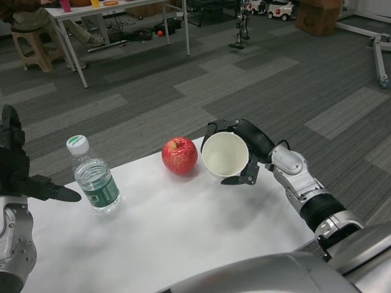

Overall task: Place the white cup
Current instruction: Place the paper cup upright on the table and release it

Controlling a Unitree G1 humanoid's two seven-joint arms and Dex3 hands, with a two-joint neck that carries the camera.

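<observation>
Right of centre in the frame, the robot's right hand [244,146] wraps its black fingers around a white cup [225,154], gripping it from behind and from the side. The cup is held tipped over, its open mouth facing the viewer, above the far edge of the white table [183,226].

Just left of the cup sits a red apple [179,155], very near but apart from it. A careless swing while lowering could knock the apple and send it rolling. The table edge lies right under the cup, so letting go while it is tilted may tip it off onto the carpet.

Further left stands a clear water bottle [94,178]. At the far left edge, the left hand [24,177] waits, holding nothing, one finger pointing toward the bottle.
</observation>
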